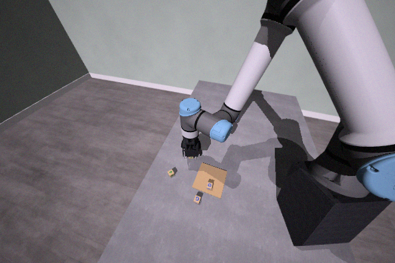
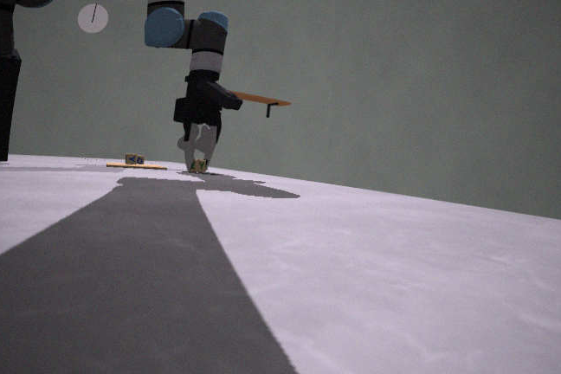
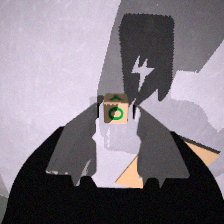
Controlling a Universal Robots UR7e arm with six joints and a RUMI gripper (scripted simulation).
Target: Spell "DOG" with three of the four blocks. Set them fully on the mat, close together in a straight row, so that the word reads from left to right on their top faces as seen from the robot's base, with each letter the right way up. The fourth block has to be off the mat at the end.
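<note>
My gripper (image 1: 190,156) hangs straight down over the table, just beyond the mat's far left corner. Its fingers (image 2: 197,164) reach down to the table on both sides of a tan block with a green O (image 3: 116,113) on top. The fingers are narrowed around the O block, with small gaps at each side in the wrist view. The orange mat (image 1: 209,179) holds one block with a blue D (image 1: 209,184). A block with a blue G (image 1: 198,198) lies off the mat at its near left edge. A fourth block with a green letter (image 1: 171,171) lies left of the mat.
The robot's base (image 1: 322,198) stands to the right of the mat. A corner of the mat (image 3: 131,177) shows under the fingers in the wrist view. A small orange shelf (image 2: 259,99) hangs on the back wall.
</note>
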